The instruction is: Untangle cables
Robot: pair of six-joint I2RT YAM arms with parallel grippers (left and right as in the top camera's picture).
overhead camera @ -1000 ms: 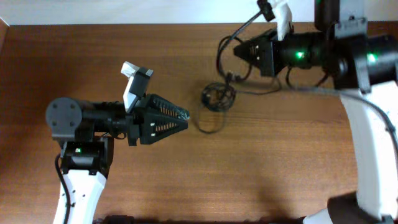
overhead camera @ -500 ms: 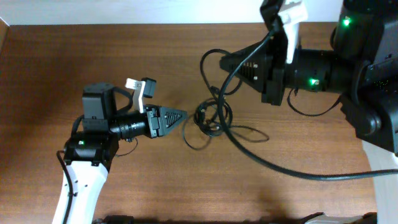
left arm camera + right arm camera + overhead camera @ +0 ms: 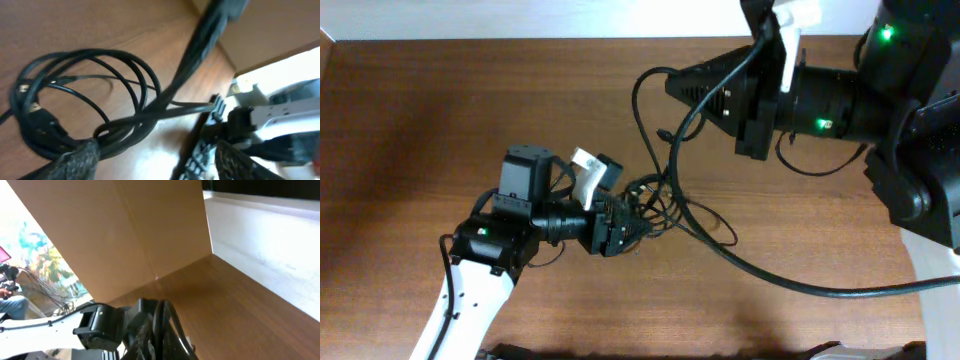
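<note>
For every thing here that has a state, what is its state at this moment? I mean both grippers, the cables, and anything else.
cables: tangled in a coil hanging above the table from the right gripper.
left gripper: open, its fingers apart at the edge of the coil.
right gripper: shut, raised above the table, apparently holding the cables.
arm lights: lit green.

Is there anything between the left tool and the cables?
Nothing visible. The left tool is at the cables, one finger against the coil. A thicker wire crosses over the coil, but not between them.
</note>
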